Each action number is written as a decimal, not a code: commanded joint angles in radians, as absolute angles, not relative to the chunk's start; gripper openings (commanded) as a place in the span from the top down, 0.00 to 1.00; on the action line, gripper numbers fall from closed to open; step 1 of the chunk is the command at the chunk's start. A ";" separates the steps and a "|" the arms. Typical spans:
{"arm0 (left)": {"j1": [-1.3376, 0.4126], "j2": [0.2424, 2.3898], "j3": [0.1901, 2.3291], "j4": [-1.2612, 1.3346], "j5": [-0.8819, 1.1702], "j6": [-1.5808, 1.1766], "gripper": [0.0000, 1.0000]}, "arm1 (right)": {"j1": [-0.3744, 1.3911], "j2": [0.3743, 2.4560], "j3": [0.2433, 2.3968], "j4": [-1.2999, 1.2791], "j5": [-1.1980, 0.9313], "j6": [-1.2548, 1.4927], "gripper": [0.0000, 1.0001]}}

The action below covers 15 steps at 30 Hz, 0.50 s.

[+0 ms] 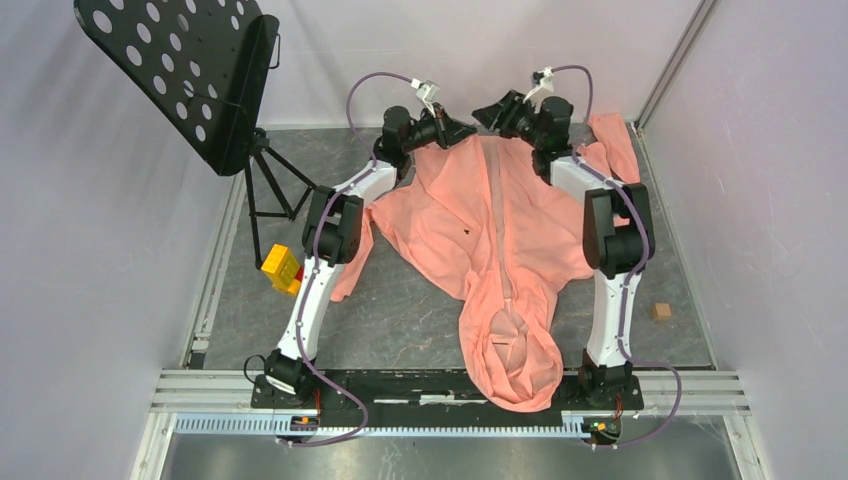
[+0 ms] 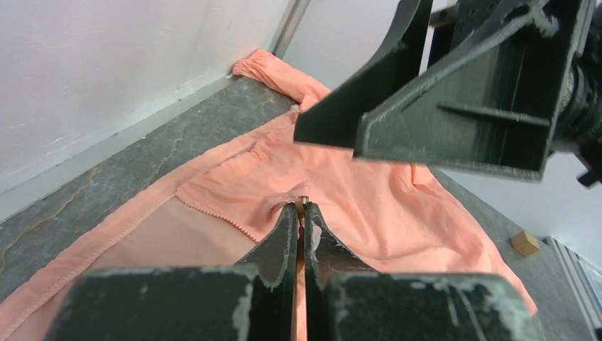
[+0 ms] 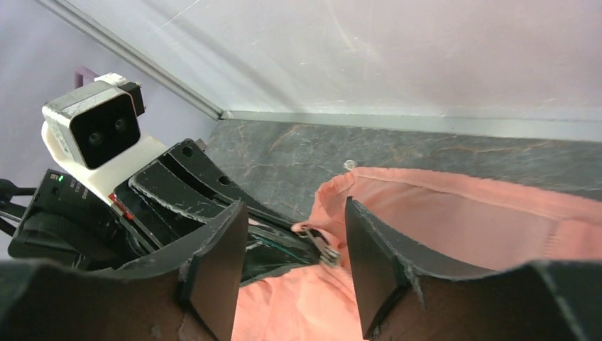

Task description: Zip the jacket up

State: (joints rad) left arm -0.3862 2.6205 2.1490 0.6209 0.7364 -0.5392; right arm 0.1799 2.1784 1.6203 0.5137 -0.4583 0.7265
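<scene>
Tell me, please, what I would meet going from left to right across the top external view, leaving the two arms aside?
Black music stand → yellow block → jacket → small wooden cube.

Your left arm [image 1: 318, 270] and right arm [image 1: 612, 280], white links with black joint housings, purple cables [image 1: 385, 76] looping alongside, scuffed black wedge fingers [image 3: 216, 270], white camera block [image 3: 92, 131] on your wrist

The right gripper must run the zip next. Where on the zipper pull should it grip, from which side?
Probably pinch the zipper pull by its exposed end, from the right gripper side, jaws across it: it juts from the jacket hem beside the shut left gripper.
</scene>
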 commanded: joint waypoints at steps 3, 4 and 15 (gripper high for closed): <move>-0.372 2.566 2.160 0.724 0.860 -0.625 0.98 | 0.069 2.042 1.531 0.559 -0.548 0.561 0.37; -0.371 2.566 2.158 0.723 0.870 -0.627 0.98 | 0.058 2.035 1.523 0.545 -0.534 0.540 0.37; -0.370 2.554 2.112 0.690 0.821 -0.652 0.98 | 0.053 2.295 1.832 0.143 -0.311 0.222 0.50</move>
